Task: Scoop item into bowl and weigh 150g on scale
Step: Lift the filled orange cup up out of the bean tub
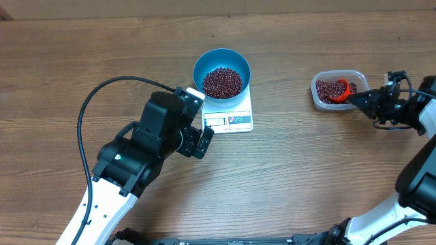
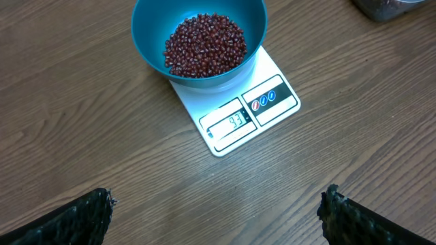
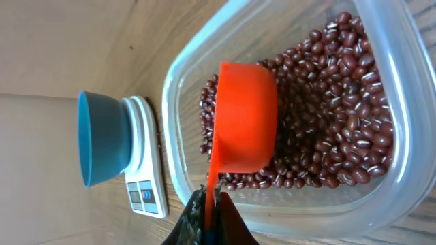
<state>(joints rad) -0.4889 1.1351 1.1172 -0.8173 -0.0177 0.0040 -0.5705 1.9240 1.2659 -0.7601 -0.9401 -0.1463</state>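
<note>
The blue bowl (image 1: 222, 73) stands on the white scale (image 1: 236, 117) and holds a heap of dark red-brown beans (image 1: 222, 82); the same beans (image 2: 204, 45) fill the bowl's bottom in the left wrist view. The scale (image 2: 248, 117) has its display lit. My left gripper (image 2: 216, 214) hangs open in front of the scale, nothing between its fingers. At the right, my right gripper (image 3: 212, 204) is shut on the handle of an orange scoop (image 3: 246, 126), whose cup sits down among the beans (image 3: 340, 129) inside the clear tub (image 1: 338, 90).
The clear rectangular plastic tub (image 3: 381, 211) sits near the table's right side, well apart from the scale. A black cable (image 1: 95, 102) loops over the table behind the left arm.
</note>
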